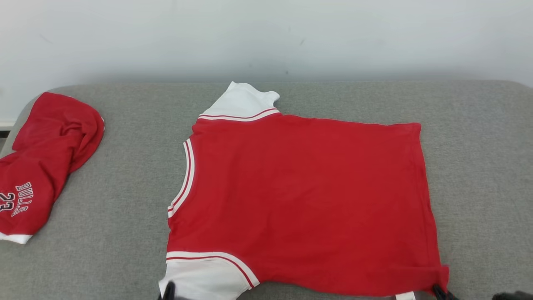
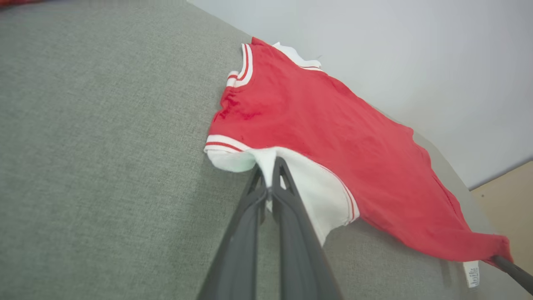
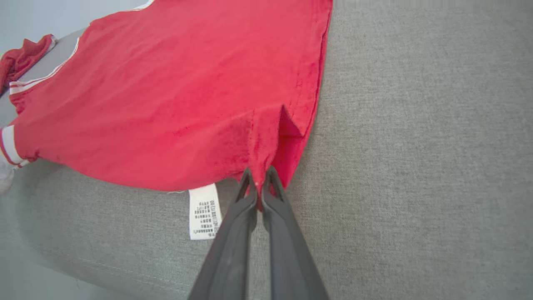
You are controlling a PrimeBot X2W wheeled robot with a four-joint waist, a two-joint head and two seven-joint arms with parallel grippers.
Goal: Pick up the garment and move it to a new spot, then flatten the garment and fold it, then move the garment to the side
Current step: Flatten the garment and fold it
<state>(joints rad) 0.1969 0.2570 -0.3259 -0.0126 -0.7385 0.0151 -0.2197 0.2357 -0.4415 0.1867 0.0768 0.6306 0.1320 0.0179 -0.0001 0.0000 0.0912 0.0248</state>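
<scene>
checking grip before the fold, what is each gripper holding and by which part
Both hold the red garment: the left gripper pinches its near white sleeve, the right gripper its near hem corner.

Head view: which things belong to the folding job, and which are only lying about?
Belong to the job: spread red jersey; left hand, shut on its white sleeve; right hand, shut on its hem corner.
Lying about: crumpled red Bulls garment at the left; grey cushion under both.
</scene>
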